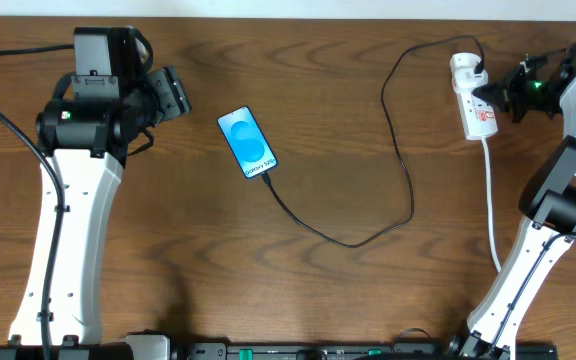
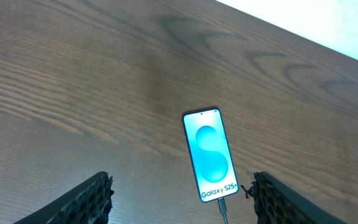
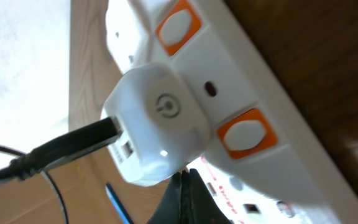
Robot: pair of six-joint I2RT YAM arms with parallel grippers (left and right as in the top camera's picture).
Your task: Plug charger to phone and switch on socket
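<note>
The phone (image 1: pixel 247 143) lies screen-up on the table, its blue screen lit. The charger (image 1: pixel 409 190), a thin black cable, is plugged into the phone's near end and loops right, then up to a white adapter (image 3: pixel 157 121) seated in the socket (image 1: pixel 479 122). In the left wrist view the phone (image 2: pixel 210 154) shows the charger's connector (image 2: pixel 223 208) in its port. My left gripper (image 2: pixel 182 190) hangs open above and to the left of it, holding nothing. My right gripper (image 3: pixel 184 186) is shut, its tip against the socket (image 3: pixel 272 87) below the adapter, beside an orange switch (image 3: pixel 247 135).
A thicker white cord (image 1: pixel 491 205) runs from the socket toward the table's front edge past the right arm's base. A second orange switch (image 3: pixel 178 25) sits further along the strip. Bare wood table (image 1: pixel 348 120) lies between phone and socket.
</note>
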